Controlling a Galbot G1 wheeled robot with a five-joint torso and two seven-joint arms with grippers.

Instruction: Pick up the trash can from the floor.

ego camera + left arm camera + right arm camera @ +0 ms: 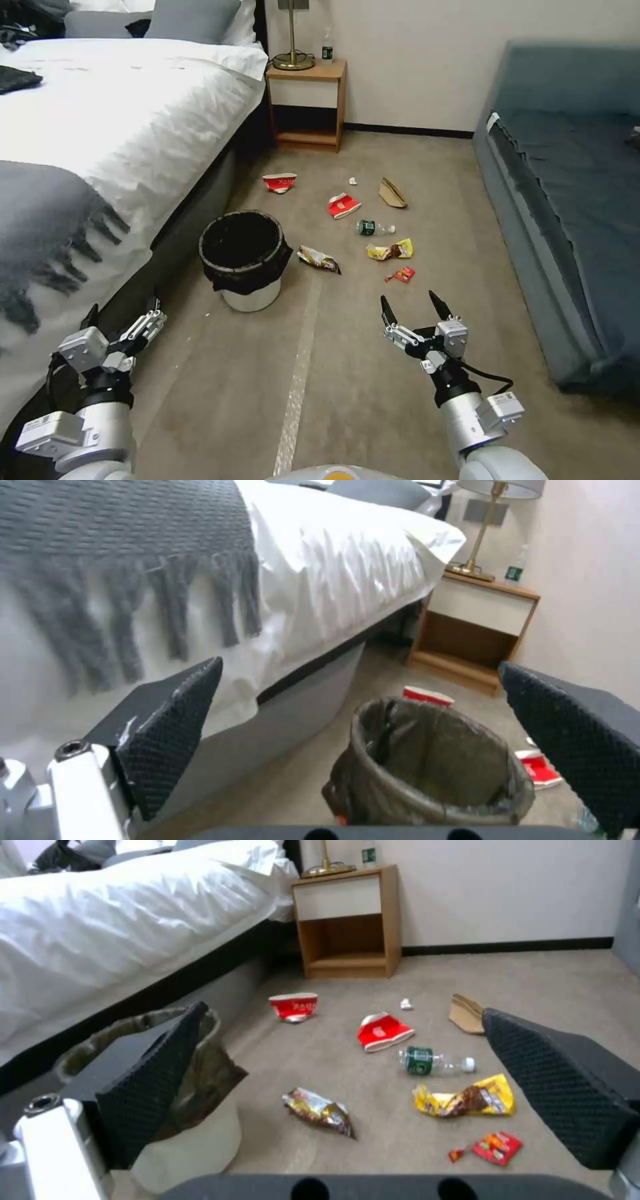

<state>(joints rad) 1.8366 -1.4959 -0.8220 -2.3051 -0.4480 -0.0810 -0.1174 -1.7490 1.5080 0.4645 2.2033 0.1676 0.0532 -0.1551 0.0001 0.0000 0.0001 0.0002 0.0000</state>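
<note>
The trash can [243, 257], a small white bin with a black liner folded over its rim, stands upright on the carpeted floor [373, 387] close to the bed's side. My left gripper [123, 312] hovers open, near and left of it, with nothing between its fingers. The left wrist view looks down into the trash can [427, 765] between the open left gripper [360, 665]. My right gripper [409, 301] is open and empty, to the can's right above the carpet. In the right wrist view the trash can [193, 1140] sits partly behind one finger of the right gripper [345, 1009].
The bed [100, 133] with a grey fringed throw runs along the left and a blue sofa [573, 200] along the right. A nightstand [308, 107] stands at the wall. Litter lies beyond the can: red cup [279, 182], bottle [375, 228], snack bags [319, 259]. A pale tape strip [300, 373] crosses the carpet.
</note>
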